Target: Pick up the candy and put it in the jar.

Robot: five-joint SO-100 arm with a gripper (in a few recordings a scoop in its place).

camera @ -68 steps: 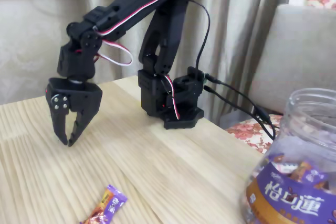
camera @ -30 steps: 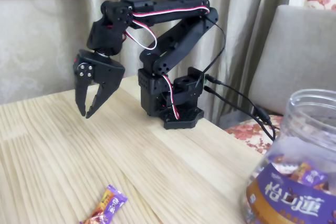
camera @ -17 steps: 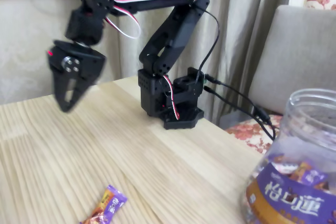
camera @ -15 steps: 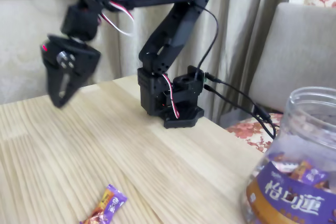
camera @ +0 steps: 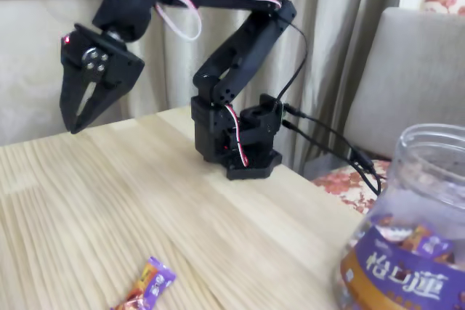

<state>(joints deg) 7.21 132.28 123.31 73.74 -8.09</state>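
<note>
The candy (camera: pixel 147 285), a small purple wrapper with orange-brown print, lies flat on the wooden table (camera: pixel 109 208) at the bottom edge of the fixed view, left of centre. The jar (camera: pixel 410 245), clear plastic with a purple and gold-brown label, stands at the bottom right with its wide mouth open and several candies inside. My black gripper (camera: pixel 73 129) hangs in the air at the upper left, pointing down, well above and behind the candy and far from the jar. Its fingertips meet at the tip with nothing held between them.
The arm's black base (camera: pixel 236 143) sits at the table's far edge, with black cables (camera: pixel 327 132) trailing to the right. A beige padded chair (camera: pixel 410 70) stands behind the jar and curtains hang behind the table.
The gripper has swung up and to the left, away from the table surface, and its fingers have come together. The candy and the jar have stayed put.
</note>
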